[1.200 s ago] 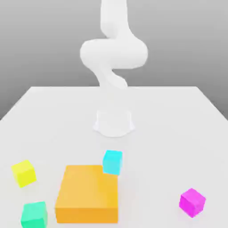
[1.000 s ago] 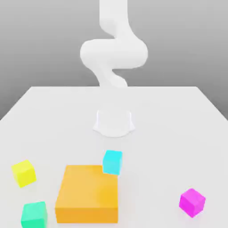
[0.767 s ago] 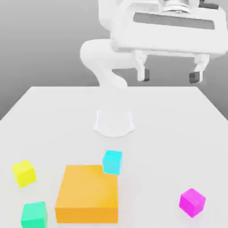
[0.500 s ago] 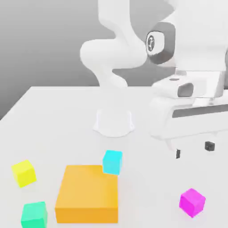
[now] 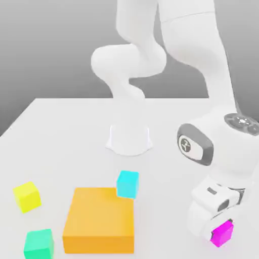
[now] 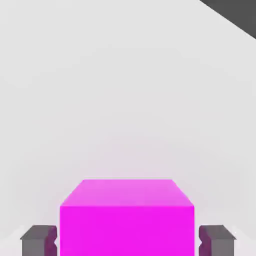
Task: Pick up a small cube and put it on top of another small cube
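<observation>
The small magenta cube point(image 5: 224, 234) rests on the white table at the exterior view's front right, partly covered by my hand. My gripper point(image 5: 217, 230) has come down over it. In the hand view the magenta cube point(image 6: 127, 216) sits between the two dark fingertips point(image 6: 38, 240), with a thin gap on each side, so the gripper point(image 6: 127, 241) is open around it. The small cyan cube point(image 5: 127, 184) stands near the middle of the table, against the far right corner of the orange block.
A large flat orange block point(image 5: 99, 220) lies at the front centre. A yellow cube point(image 5: 27, 197) and a teal-green cube point(image 5: 39, 244) sit at the exterior view's front left. The arm's base point(image 5: 129, 139) stands behind the cyan cube.
The arm swung in from above and lowered at the exterior view's right until the open gripper straddles the magenta cube. None of the cubes has moved.
</observation>
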